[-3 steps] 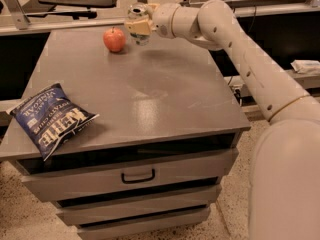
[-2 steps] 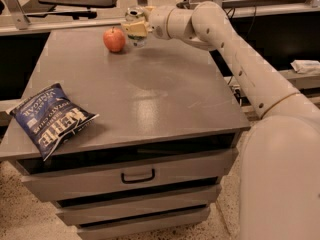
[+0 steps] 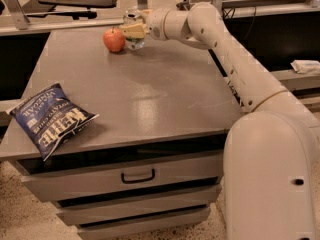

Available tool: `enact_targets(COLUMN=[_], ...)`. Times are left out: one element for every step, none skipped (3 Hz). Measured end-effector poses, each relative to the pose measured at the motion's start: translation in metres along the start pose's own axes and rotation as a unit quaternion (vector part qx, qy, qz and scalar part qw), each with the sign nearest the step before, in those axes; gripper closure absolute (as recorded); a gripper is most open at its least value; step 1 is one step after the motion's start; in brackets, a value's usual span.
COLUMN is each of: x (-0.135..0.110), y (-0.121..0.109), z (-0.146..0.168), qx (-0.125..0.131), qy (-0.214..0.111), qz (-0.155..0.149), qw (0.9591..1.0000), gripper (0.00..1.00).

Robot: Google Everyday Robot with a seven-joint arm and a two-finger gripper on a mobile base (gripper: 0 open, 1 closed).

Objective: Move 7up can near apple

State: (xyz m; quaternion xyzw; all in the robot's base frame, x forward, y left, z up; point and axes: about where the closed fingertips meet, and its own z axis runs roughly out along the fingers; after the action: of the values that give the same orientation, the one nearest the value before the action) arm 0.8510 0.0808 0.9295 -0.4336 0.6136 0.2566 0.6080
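The red-orange apple [image 3: 114,39] sits on the grey table [image 3: 150,94] at its far edge. The 7up can [image 3: 135,43] stands upright just right of the apple, almost touching it; its silver top and lower body show. My gripper [image 3: 132,30] reaches in from the right on the white arm [image 3: 225,49] and is opening around the can, a tan finger pad [image 3: 131,31] across its middle. The can's bottom looks at or just above the tabletop.
A blue Kettle chip bag [image 3: 50,120] lies at the table's front left corner. Drawers [image 3: 137,175] are under the tabletop. My white base [image 3: 272,179] fills the lower right. Desks and a dark object stand behind the table.
My gripper has carried the can a little left and down, closer to the apple. The apple and chip bag have not moved.
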Motion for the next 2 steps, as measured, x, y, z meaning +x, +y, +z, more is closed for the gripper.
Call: enact_targets(x=[0.0043,0.0079], y=[-0.0025,-0.0041], z=[0.0011,0.0012], qx=[-0.002,-0.002], qy=[0.003,0.005], qz=[0.004,0.007], qw=[1.0000,1.0000], gripper=[0.35,0.13])
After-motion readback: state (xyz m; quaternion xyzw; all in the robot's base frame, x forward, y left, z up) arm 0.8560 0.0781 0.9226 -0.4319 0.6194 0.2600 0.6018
